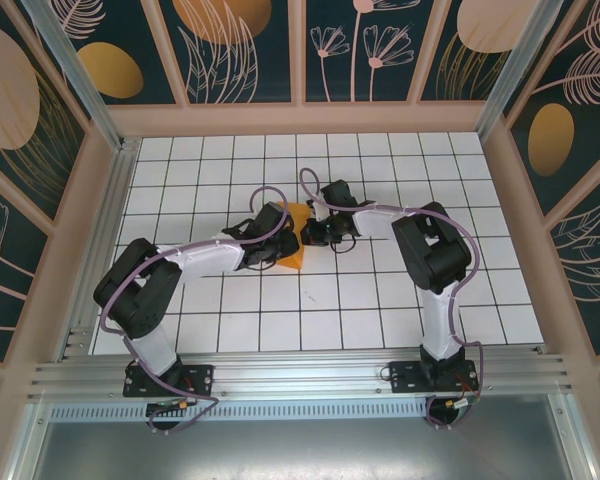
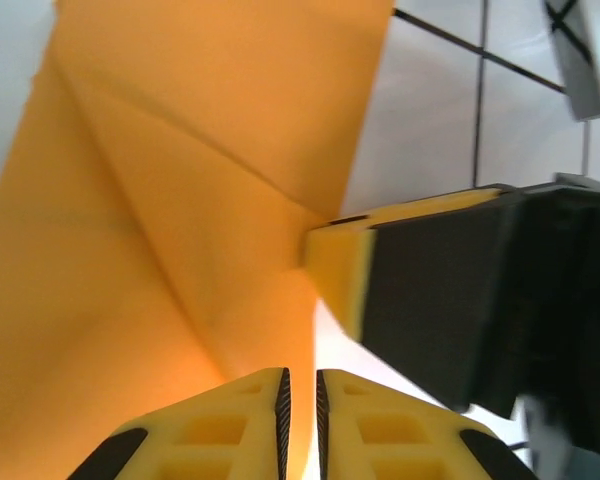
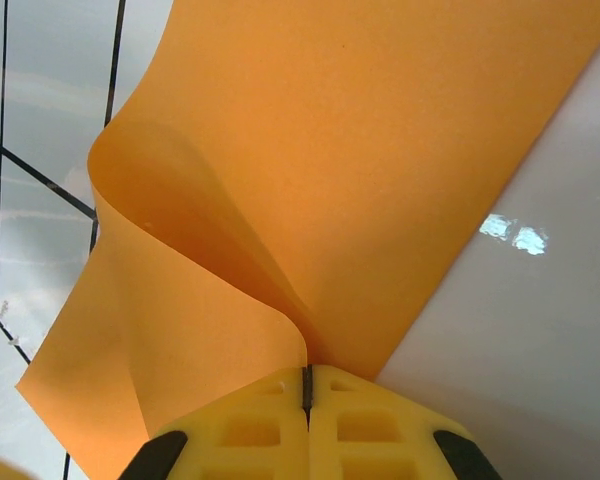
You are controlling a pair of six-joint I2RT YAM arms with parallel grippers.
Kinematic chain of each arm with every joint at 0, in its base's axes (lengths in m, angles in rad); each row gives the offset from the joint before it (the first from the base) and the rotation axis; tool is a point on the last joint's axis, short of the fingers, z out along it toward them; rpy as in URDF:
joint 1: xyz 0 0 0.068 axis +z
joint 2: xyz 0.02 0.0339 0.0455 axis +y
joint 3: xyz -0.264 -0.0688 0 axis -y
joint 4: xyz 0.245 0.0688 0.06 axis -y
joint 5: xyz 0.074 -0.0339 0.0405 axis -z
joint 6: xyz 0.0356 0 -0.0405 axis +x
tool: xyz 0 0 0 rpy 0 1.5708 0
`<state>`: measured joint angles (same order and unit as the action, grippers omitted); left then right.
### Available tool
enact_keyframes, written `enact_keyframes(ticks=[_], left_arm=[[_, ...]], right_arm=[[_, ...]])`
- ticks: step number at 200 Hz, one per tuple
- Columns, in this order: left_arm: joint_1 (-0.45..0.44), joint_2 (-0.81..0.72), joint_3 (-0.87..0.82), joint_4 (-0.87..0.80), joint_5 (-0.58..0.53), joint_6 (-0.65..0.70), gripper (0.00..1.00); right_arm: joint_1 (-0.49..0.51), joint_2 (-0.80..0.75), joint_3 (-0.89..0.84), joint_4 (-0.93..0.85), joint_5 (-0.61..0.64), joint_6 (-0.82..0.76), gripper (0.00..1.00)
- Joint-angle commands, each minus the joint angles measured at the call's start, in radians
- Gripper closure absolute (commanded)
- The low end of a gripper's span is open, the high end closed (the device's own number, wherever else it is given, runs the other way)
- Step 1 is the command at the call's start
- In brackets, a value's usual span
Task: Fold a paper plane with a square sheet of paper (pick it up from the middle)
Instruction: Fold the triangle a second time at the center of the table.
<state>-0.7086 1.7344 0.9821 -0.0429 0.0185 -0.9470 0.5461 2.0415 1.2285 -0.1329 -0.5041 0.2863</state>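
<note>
White gridded tabletop (image 1: 380, 300) inside patterned wall panels forms the work area. We find the square sheet of paper (image 1: 292, 258) lifted off the tiles at mid-table, between the two wrists.

The left arm (image 1: 180, 262) bends out to the left of the sheet, and its forearm runs in level toward the sheet's left side. The left gripper (image 2: 300, 410) has its jaws drawn almost together, and a creased part of the sheet runs down into the narrow slit.

The right arm (image 1: 430, 250) stands with its elbow raised to the right of the sheet, its forearm reaching in toward the sheet's right side. The right gripper (image 3: 306, 400) is closed tight on a curled edge, the paper billowing upward from the seam. The two grippers sit just beside each other at the sheet.
</note>
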Motion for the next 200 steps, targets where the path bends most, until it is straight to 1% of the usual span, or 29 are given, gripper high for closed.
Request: enact_keyframes(ticks=[1, 11, 24, 76, 98, 179, 183, 200], left_arm=[[0.005, 0.011, 0.013, 0.040, 0.047, -0.009, 0.83], [0.005, 0.027, 0.012, 0.053, 0.065, -0.013, 0.84], [0.005, 0.051, 0.011, 0.067, 0.084, -0.019, 0.87], [0.005, 0.098, 0.016, 0.029, 0.061, -0.014, 0.91], [0.005, 0.113, 0.009, 0.033, 0.067, -0.018, 0.93], [0.004, 0.132, -0.003, 0.036, 0.067, -0.021, 0.92], [0.005, 0.134, -0.027, 0.039, 0.067, -0.022, 0.92], [0.006, 0.140, -0.033, 0.044, 0.072, -0.027, 0.92]], right_arm=[[0.017, 0.036, 0.006, -0.052, 0.044, -0.024, 0.96], [0.017, 0.034, 0.006, -0.053, 0.044, -0.026, 0.96], [0.017, 0.034, 0.007, -0.054, 0.045, -0.026, 0.96], [0.018, 0.035, 0.005, -0.055, 0.042, -0.026, 0.96], [0.018, 0.036, 0.003, -0.054, 0.042, -0.025, 0.96], [0.018, 0.041, 0.006, -0.057, 0.042, -0.024, 0.96], [0.018, 0.040, 0.006, -0.057, 0.042, -0.024, 0.96], [0.018, 0.041, 0.012, -0.057, 0.039, -0.017, 0.96]])
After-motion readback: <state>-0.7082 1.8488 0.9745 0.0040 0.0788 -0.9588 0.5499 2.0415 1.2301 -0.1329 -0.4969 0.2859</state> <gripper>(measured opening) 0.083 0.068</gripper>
